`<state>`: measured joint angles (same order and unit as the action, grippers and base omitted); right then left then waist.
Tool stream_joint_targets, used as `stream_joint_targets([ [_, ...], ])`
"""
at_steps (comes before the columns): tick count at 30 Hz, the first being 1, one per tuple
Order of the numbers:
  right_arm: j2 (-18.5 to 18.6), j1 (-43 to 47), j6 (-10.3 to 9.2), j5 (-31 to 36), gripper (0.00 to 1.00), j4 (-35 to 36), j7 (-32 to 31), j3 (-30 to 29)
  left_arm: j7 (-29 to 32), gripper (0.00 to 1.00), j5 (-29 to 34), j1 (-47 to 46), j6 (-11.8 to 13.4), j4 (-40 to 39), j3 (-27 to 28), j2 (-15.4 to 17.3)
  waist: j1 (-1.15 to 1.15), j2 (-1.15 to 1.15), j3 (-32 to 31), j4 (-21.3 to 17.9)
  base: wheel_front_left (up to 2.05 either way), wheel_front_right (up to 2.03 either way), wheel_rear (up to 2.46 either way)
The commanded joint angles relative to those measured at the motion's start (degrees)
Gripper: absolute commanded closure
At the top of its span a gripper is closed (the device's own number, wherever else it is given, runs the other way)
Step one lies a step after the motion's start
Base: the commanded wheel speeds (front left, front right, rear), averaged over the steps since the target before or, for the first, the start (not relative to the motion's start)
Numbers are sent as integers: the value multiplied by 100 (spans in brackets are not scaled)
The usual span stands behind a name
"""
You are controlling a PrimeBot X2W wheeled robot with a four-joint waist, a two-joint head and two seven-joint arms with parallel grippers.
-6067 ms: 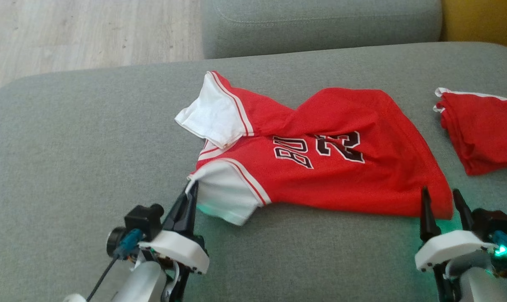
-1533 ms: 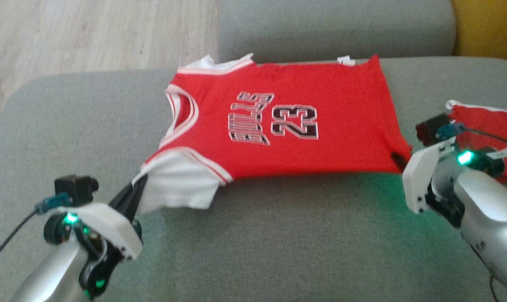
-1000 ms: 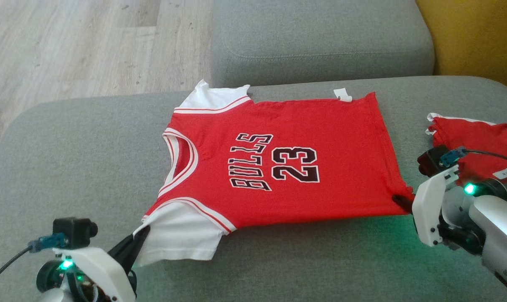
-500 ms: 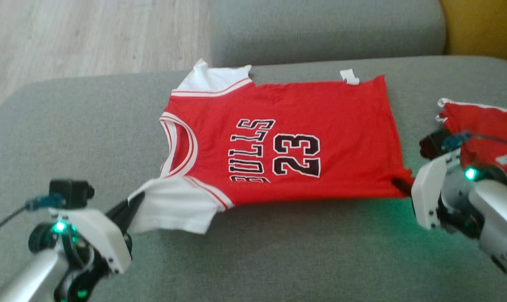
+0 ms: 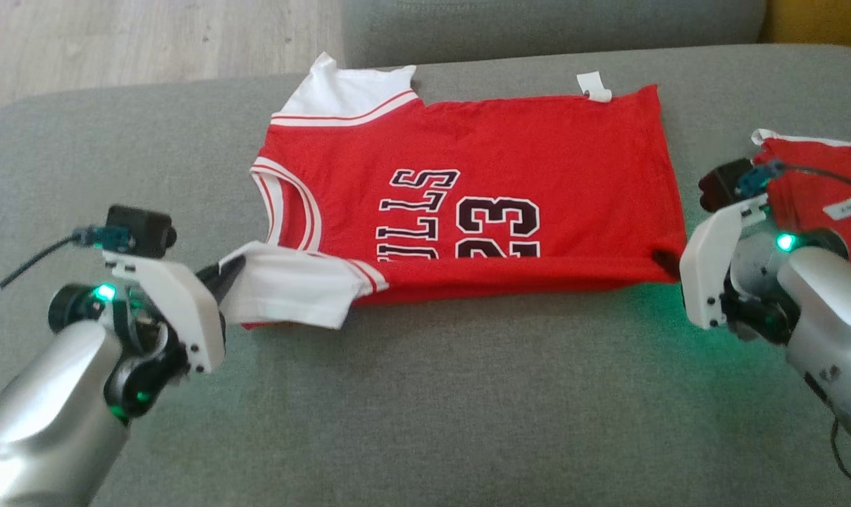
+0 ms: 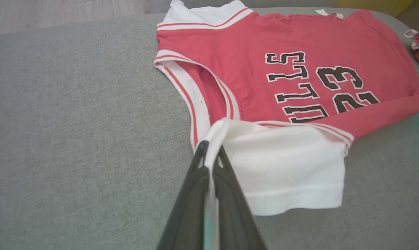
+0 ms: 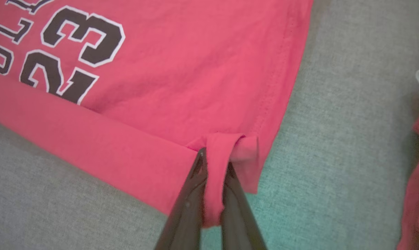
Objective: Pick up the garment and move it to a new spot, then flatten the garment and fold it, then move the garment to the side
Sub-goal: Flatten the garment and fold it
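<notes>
right wrist view, right claw [image 7: 214,157] pinching garment [image 7: 195,69] hem

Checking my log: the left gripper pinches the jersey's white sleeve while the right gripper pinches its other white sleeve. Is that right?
No: the right gripper pinches the jersey at its red hem corner, as the right wrist view shows. The left gripper pinches the white sleeve.

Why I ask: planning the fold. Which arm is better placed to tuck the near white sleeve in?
Left: the left pincer is shut on the sleeve; the right pincer clamps the shirt at its other end.
</notes>
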<state>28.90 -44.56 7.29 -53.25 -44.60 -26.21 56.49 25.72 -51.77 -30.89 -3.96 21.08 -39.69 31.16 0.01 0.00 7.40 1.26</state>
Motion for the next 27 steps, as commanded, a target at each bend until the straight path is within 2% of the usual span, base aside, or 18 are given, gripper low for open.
stream_joint_targets([
  [1, 22, -222, 20, 54, 100, 20, 41, -58, 11, 100, 61, -515, -41, 58, 232, 122, -1, 0, 62, -37, 0, 0, 0],
  [16, -385, -857, 20, 211, 100, -548, 145, 9, -24, 100, 440, -1682, -286, 1294, -195, -312, -1, 0, 538, -164, 0, 0, 0],
  [17, -408, -917, 20, 253, 40, -606, 232, -3, -57, 100, 455, -1761, -293, 1370, -206, -340, -1, 0, 571, -172, 0, 0, 0],
  [18, -440, -971, 20, 289, 0, -676, 293, -12, -141, 70, 484, -1849, -295, 1446, -194, -368, -1, 0, 605, -183, 0, 0, 0],
  [19, -477, -1036, 20, 332, 0, -728, 384, -22, -264, 12, 514, -1942, -281, 1526, -161, -400, -1, 0, 641, -198, 0, 0, 0],
  [20, -519, -1107, 20, 364, 0, -796, 497, -56, -398, 0, 531, -2037, -238, 1621, -107, -441, -1, 0, 678, -213, 0, 0, 0],
  [23, -652, -1327, 20, 480, 0, -1059, 957, -206, -1047, 0, 620, -2341, -75, 1879, 95, -597, -1, 0, 756, -243, 0, 0, 0],
  [27, -824, -1563, 20, 648, 0, -1465, 1815, -471, -2250, 0, 743, -2706, 59, 2183, 390, -811, -1, 0, 804, -258, 0, 0, 0],
])
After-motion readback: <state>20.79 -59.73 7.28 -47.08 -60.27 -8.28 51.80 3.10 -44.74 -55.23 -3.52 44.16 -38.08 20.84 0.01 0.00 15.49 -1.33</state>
